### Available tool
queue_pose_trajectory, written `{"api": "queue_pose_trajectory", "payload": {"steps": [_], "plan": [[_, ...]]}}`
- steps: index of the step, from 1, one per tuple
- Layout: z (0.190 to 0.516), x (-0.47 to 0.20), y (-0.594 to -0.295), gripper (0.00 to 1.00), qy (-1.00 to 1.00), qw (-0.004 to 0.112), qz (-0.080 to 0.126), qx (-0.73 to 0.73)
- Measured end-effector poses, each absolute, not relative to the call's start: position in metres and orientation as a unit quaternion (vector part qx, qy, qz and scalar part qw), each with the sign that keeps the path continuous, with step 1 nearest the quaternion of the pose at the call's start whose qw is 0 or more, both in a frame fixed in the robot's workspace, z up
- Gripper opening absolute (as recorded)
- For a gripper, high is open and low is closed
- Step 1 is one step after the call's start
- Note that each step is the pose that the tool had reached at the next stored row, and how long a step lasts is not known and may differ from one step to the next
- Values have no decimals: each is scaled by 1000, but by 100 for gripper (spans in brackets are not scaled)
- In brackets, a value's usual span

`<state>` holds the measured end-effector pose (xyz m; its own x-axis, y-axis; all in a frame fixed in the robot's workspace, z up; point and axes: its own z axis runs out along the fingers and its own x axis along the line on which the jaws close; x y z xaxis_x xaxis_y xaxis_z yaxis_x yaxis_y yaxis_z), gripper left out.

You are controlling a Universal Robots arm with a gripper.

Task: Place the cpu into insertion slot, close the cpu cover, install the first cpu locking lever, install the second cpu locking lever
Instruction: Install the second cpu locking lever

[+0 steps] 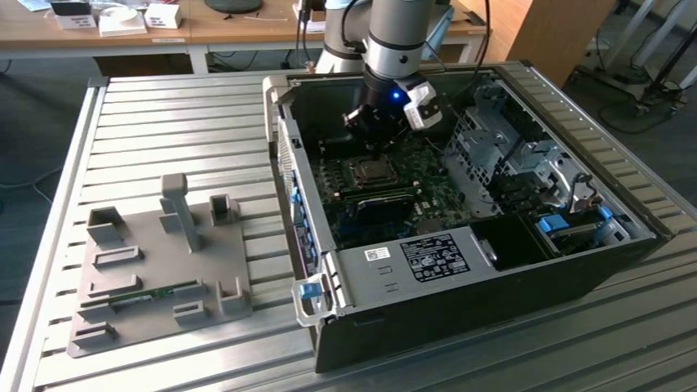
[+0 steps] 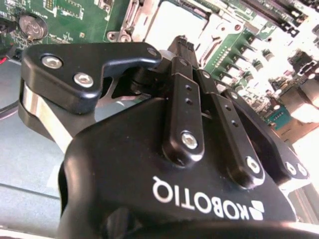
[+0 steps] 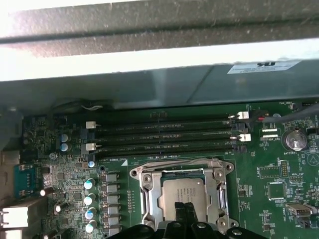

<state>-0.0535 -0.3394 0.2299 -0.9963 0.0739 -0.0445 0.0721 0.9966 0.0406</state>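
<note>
Silvery-grey square cpu (image 3: 183, 195) | seated in green board's metal-rimmed insertion slot (image 3: 144, 199) | black gripper (image 3: 186, 211) fingers together, empty, tips over cpu

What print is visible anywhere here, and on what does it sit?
On the black tool: white maker's lettering on its body, not transcribed.
On the white sticker on the grey metal box: too small to read.
On the green circuit board: white markings, too small.
On the white label on the grey case wall: unreadable.

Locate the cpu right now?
The cpu sits in the insertion slot with the cpu cover closed around it, just below the long memory slots in the first wrist view, the gripper right above it.
</note>
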Motion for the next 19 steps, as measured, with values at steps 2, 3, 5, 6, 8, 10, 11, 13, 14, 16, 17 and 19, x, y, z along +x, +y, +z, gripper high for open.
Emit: {"api": "queue_pose_trajectory", "payload": {"steps": [2,3,5,6,8,10,11,13,14,16,17,19], "plan": [[230,-54,-341,11,999,23,20,37],[230,-54,-342,11,999,23,20,37],[230,-54,-344,11,999,23,20,37],[230,-54,-345,11,999,23,20,37],[230,-54,-345,11,999,23,20,37],[232,-54,-345,11,999,23,20,37],[233,-54,-345,11,999,23,20,37],[236,-54,-345,11,999,23,20,37],[236,-54,-345,11,999,23,20,37],[236,-53,-346,11,999,23,20,36],[236,-54,-347,11,999,23,20,37],[236,-54,-349,11,999,23,20,37]]}}
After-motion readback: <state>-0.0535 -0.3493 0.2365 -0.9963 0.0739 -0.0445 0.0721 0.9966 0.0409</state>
